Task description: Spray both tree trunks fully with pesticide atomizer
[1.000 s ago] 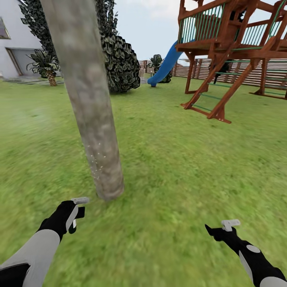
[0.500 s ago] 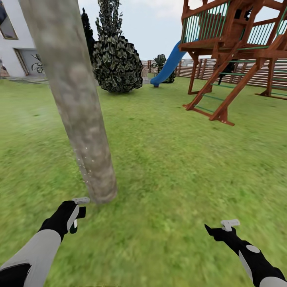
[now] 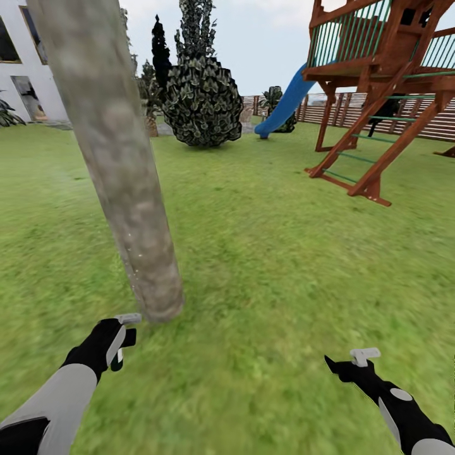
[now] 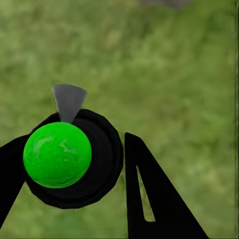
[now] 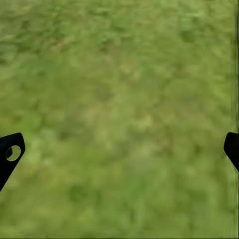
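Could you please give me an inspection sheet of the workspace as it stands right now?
Surface: blurry green grass.
Job's things: mottled tree trunk close ahead on the left, pale specks low down; atomizer in the left tool, dark round body, green top.
Clutter: nothing seen.
Grippers: left tool shut on the atomizer; right tool open, over grass.
Cables: nothing seen.
Surroundings: wooden play tower with blue slide, dark bush, slat fence, white house.
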Tool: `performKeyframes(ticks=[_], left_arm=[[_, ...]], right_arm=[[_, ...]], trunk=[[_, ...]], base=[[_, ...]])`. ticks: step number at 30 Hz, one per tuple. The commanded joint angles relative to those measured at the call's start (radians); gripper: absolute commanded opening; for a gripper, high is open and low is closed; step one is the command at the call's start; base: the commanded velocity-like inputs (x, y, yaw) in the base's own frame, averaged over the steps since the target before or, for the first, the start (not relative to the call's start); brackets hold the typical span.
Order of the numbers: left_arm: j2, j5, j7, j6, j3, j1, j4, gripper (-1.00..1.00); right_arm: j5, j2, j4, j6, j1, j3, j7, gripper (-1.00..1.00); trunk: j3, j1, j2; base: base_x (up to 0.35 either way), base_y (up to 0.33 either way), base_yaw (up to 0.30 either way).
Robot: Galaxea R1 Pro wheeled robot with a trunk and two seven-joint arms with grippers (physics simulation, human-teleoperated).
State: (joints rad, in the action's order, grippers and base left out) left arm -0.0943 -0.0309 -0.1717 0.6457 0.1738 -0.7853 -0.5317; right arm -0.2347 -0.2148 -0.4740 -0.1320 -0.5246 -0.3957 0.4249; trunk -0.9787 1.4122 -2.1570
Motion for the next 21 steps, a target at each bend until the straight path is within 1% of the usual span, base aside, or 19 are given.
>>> performKeyframes(ticks=[1,3,8,9,10,11,12,13,14,15,16,19,21], left_arm=[[0.0,-0.001,0.0,0.0,0.0,0.0,0.0,-1.0],[0.0,-0.001,0.0,0.0,0.0,0.0,0.002,-1.0],[-0.002,-0.001,-0.001,-0.007,0.0,0.0,0.004,-1.0],[-0.001,-0.001,0.0,-0.015,0.0,0.0,0.006,-1.0],[0.002,0.003,-0.001,-0.044,0.001,0.0,0.007,-1.0],[0.006,0.015,-0.002,-0.067,0.002,0.0,0.007,-1.0],[0.01,0.036,-0.002,-0.08,0.003,0.0,0.007,-1.0],[0.017,0.07,-0.003,-0.089,0.003,0.0,0.007,-1.0],[0.022,0.114,-0.007,-0.095,0.002,-0.001,0.008,-1.0],[0.025,0.146,-0.014,-0.095,0.001,-0.003,0.008,-1.0],[0.025,0.156,-0.016,-0.092,-0.001,-0.004,0.008,-1.0],[0.021,0.162,-0.02,-0.096,-0.005,-0.003,0.007,-1.0],[0.02,0.159,-0.02,-0.098,-0.007,-0.002,0.006,-1.0]], right_arm=[[0.0,0.0,0.0,0.0,0.0,0.0,0.0,1.0],[0.0,0.0,0.0,0.0,0.0,0.0,0.0,1.0],[0.0,0.0,0.0,0.0,0.0,0.0,0.0,1.0],[0.0,0.0,-0.001,0.0,0.0,0.0,0.0,1.0],[0.0,-0.001,-0.001,0.0,0.0,0.0,0.0,1.0],[0.001,-0.002,-0.002,0.0,0.0,-0.001,0.001,1.0],[0.001,-0.003,-0.002,-0.001,0.0,-0.001,0.001,1.0],[0.001,-0.005,-0.002,-0.001,0.0,-0.001,0.002,1.0],[0.001,-0.005,-0.003,-0.001,0.0,-0.001,0.002,1.0],[0.002,-0.007,-0.003,-0.001,0.0,-0.002,0.003,1.0],[0.001,-0.007,-0.003,-0.001,0.0,-0.002,0.003,1.0],[0.0,-0.007,-0.002,-0.001,0.0,-0.002,0.003,1.0],[0.0,-0.007,-0.002,-0.001,0.0,-0.002,0.003,1.0]], trunk=[[0.0,0.0,0.0],[0.0,0.0,0.0],[0.0,0.0,0.0],[0.0,0.0,0.0],[0.0,0.0,0.0],[0.0,0.0,0.0],[0.0,0.0,0.0],[0.0,0.0,0.0],[0.0,0.0,0.0],[0.0,0.0,0.0],[0.0,0.0,0.0],[0.0,0.0,0.0],[0.0,0.0,0.0]], base=[[0.194,-0.284,0.014],[0.194,-0.283,0.092],[0.192,-0.259,0.235],[0.062,-0.064,0.057],[0.026,-0.026,0.023],[0.013,-0.013,0.012],[0.007,-0.007,0.006],[0.003,-0.004,0.003],[0.001,-0.001,0.001],[0.0,0.0,0.0],[0.0,0.0,0.0],[0.0,0.0,0.0],[0.0,0.0,0.0]])
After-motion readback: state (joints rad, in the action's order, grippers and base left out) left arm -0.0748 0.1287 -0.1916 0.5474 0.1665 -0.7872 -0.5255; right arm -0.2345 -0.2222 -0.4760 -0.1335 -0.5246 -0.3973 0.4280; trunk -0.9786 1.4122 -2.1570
